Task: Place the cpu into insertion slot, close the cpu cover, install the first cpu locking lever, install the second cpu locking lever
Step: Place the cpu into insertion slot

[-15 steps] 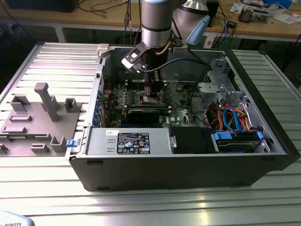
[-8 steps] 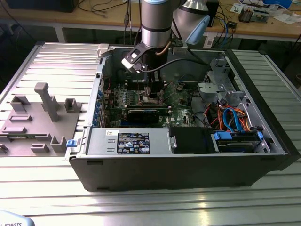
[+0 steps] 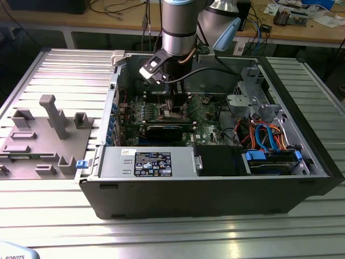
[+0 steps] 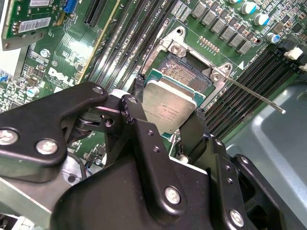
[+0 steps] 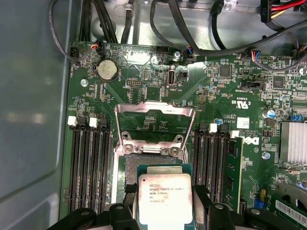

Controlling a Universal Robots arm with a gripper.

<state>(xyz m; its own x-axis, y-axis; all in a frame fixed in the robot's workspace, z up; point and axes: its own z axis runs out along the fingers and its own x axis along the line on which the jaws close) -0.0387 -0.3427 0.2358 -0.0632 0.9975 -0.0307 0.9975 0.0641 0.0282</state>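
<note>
Presently held: small flat square cpu with silver-grey metal top (image 5: 165,196), clamped at two opposite edges by the black jaws, which are closed to the chip's width. It hangs over the square dark insertion slot with silvery rim (image 4: 184,72), partly covering it; whether they touch cannot be told. The thin silvery cpu cover frame (image 5: 153,106) is swung open at the slot's edge nearest the round coin battery (image 5: 107,70). A thin metal locking lever (image 4: 254,94) juts free beside the slot. Long black memory slots (image 5: 88,167) flank both sides, with black cables (image 5: 192,28) beyond. The green circuit board (image 5: 216,100) lies in an open dark computer case (image 3: 215,189) on a ribbed metal tabletop (image 3: 54,70). A grey moulded fixture (image 3: 43,135) sits at the exterior view's left, and a wooden tabletop strewn with cables (image 3: 302,32) stands behind.
</note>
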